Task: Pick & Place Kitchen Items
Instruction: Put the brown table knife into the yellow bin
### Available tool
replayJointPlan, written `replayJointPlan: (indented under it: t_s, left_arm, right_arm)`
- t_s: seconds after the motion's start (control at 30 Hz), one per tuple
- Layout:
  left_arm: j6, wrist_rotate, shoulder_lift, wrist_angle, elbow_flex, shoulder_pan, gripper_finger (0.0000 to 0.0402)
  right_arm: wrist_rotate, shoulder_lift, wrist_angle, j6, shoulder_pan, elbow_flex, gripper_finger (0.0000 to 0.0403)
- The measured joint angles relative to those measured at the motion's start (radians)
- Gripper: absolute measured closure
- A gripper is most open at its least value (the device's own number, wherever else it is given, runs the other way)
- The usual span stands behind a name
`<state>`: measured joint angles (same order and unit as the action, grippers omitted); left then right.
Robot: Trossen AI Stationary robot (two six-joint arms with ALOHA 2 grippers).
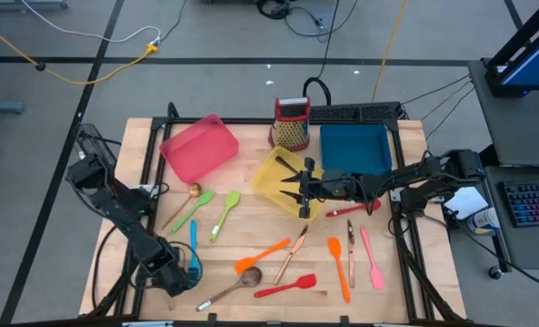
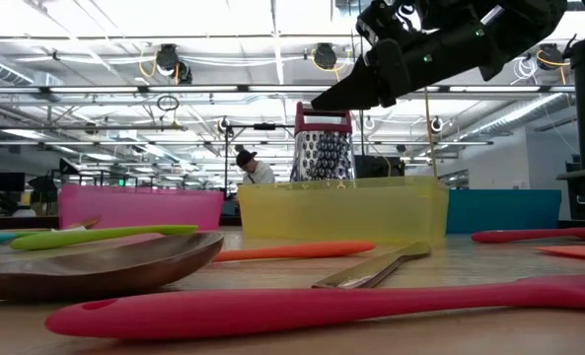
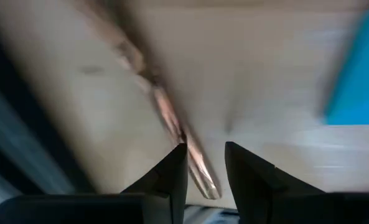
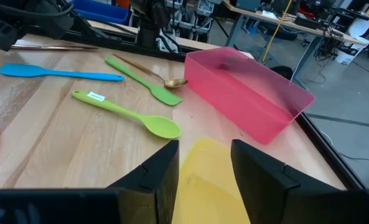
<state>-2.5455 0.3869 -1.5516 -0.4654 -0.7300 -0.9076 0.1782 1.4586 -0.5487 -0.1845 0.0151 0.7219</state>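
Several slim utensils lie flat on the wooden table: a green spatula (image 1: 192, 211), a green spoon (image 1: 225, 213), a blue spatula (image 1: 194, 243), a brownish spoon (image 1: 235, 287), a red spatula (image 1: 285, 288), orange ones (image 1: 262, 254) and copper cutlery (image 1: 292, 252). My left gripper (image 1: 180, 278) is low at the near left, open. Its fingers stand on either side of a slim shiny handle (image 3: 172, 121) on the table. My right gripper (image 1: 296, 187) is open and empty above the yellow tray (image 1: 271, 174). It also shows in the low view (image 2: 322, 101).
A pink tray (image 1: 199, 147), a blue tray (image 1: 354, 148) and a red-topped grater (image 1: 293, 123) stand along the far side. A red utensil (image 1: 353, 209), a pink spatula (image 1: 372, 259) and an orange spatula (image 1: 339, 268) lie at the right. A person (image 2: 255, 170) shows far behind the table.
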Motion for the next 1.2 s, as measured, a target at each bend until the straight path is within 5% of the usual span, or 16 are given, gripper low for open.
replayJointPlan:
  t_s: [0.47, 1.0, 1.2]
  left_arm:
    - [-0.033, 0.042, 0.002, 0.047, 0.0, -0.061, 0.0289]
    - [0.045, -0.074, 0.0, -0.078, -0.002, -0.081, 0.0289]
    - [0.116, 0.008, 0.0, -0.075, -0.002, -0.045, 0.0289]
  right_arm:
    - [0.001, 0.0, -0.008, -0.001, 0.0, 0.0, 0.0264]
    - [0.0, 0.0, -0.019, 0.007, 0.0, 0.0, 0.0264]
    - [0.0, 0.0, -0.024, 0.008, 0.0, 0.0, 0.0264]
